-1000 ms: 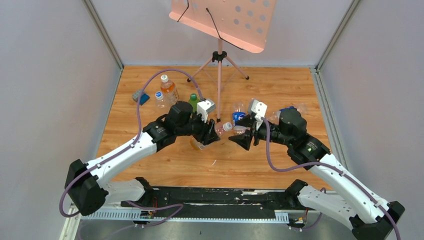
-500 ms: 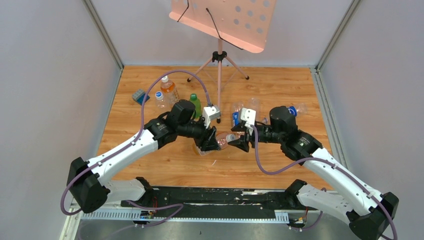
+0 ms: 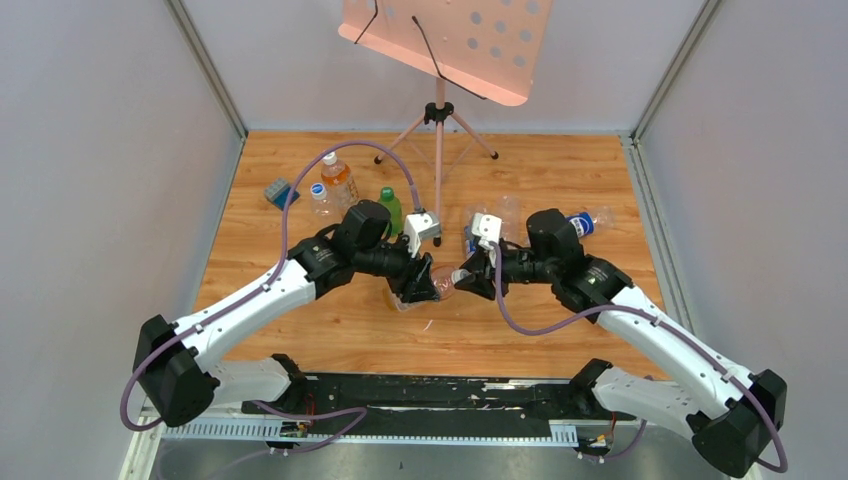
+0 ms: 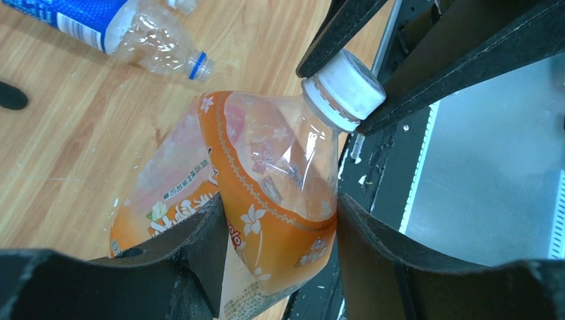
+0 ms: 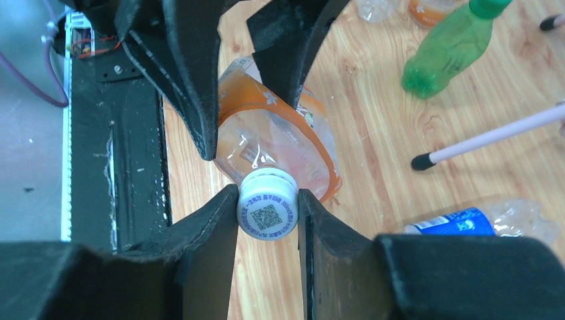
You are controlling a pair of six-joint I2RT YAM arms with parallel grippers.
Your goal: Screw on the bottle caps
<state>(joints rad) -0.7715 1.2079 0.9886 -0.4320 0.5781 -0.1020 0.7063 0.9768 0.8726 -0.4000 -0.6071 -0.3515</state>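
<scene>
A clear bottle with an orange label [image 4: 273, 180] is held off the table, tilted, with my left gripper [image 4: 280, 220] shut on its body. A white bottle cap [image 4: 346, 90] sits on its neck. My right gripper [image 5: 268, 200] is shut on that cap [image 5: 268, 212], one finger on each side, and the cap's printed top faces the right wrist camera. In the top view the two grippers meet at the table's middle, the left gripper [image 3: 420, 283] on the bottle [image 3: 405, 295] and the right gripper [image 3: 470, 275] at the cap. No other caps lie loose in view.
A green bottle [image 3: 390, 208], an orange-filled bottle [image 3: 338, 178], a small clear bottle [image 3: 320, 197] and a blue-grey block [image 3: 280, 192] stand at the back left. Blue-labelled bottles [image 3: 478, 232] [image 3: 590, 220] lie behind the grippers. A music stand's tripod [image 3: 438, 150] stands at the back centre.
My right gripper has moved down to the bottle's neck and closed on the white cap. The left arm shifted the bottle slightly toward me.
</scene>
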